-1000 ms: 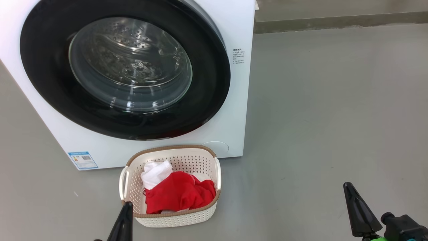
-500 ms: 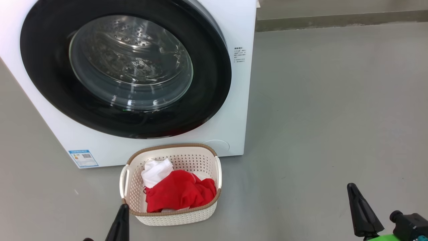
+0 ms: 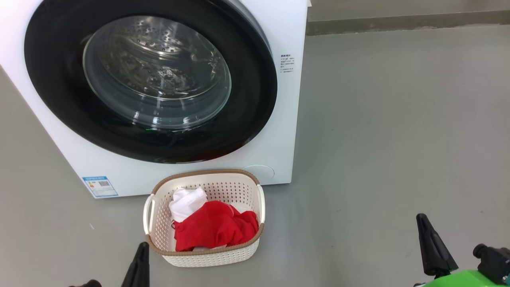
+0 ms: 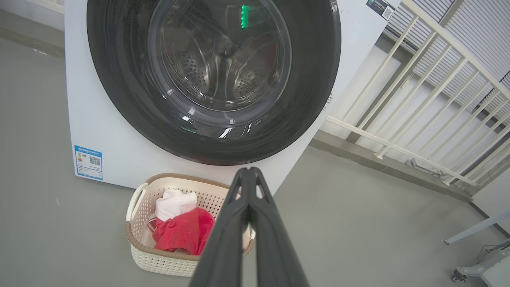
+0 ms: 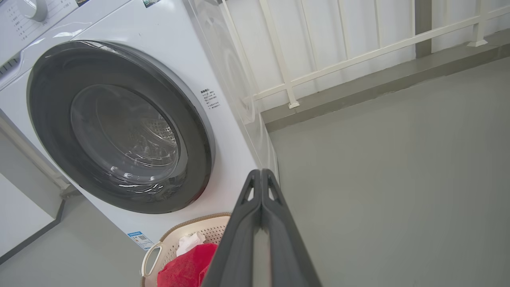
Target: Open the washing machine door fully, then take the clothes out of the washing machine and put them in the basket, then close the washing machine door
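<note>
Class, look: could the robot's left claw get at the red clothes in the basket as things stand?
Probably yes: the left claw, shut, hangs near the open-topped basket, with nothing covering the red clothes.

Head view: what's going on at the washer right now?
Nothing is being handled. The round black-rimmed glass door of the white front-loading washing machine is closed. The red and white clothes lie in the cream perforated plastic basket before it. The left gripper and right gripper are shut and empty.

The grey floor (image 3: 378,139) carries the washing machine (image 3: 287,119) and the basket (image 3: 207,257).
</note>
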You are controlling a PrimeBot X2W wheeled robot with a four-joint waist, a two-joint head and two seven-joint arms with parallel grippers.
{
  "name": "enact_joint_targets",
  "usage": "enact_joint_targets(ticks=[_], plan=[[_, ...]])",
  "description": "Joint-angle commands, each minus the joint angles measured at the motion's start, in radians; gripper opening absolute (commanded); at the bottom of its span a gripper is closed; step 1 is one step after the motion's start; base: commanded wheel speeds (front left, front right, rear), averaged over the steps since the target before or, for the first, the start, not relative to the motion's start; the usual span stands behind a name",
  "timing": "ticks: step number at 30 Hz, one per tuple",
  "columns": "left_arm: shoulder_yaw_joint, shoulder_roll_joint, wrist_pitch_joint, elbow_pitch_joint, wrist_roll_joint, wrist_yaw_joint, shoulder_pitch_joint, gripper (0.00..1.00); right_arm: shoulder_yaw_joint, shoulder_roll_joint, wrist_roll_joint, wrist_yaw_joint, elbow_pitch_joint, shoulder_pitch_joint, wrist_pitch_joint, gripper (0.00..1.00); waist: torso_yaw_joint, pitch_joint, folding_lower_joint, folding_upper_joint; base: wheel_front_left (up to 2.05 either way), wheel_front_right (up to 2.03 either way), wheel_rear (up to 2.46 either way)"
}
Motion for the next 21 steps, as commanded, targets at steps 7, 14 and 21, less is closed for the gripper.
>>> enact_joint_targets(ticks=[7,14,21], plan=[[0.026,0.01,0.023,-0.008,-0.096,-0.014,-0.056,0.0,0.006,-0.019,0.102,0.0,-0.013,-0.063,0.023,0.0,0.002,0.003,-0.0002,0.0,0.0,0.0,0.0],[0.035,0.011,0.043,0.003,-0.179,-0.02,-0.068,0.0,0.006,-0.021,0.186,0.0,-0.003,-0.077,0.043,0.0,0.004,0.006,-0.0002,0.0,0.0,0.0,0.0],[0.045,0.012,0.063,0.015,-0.262,-0.026,-0.081,0.0,0.006,-0.024,0.27,-0.001,0.006,-0.091,0.063,0.0,0.006,0.009,-0.0002,0.0,0.0,0.0,0.0]])
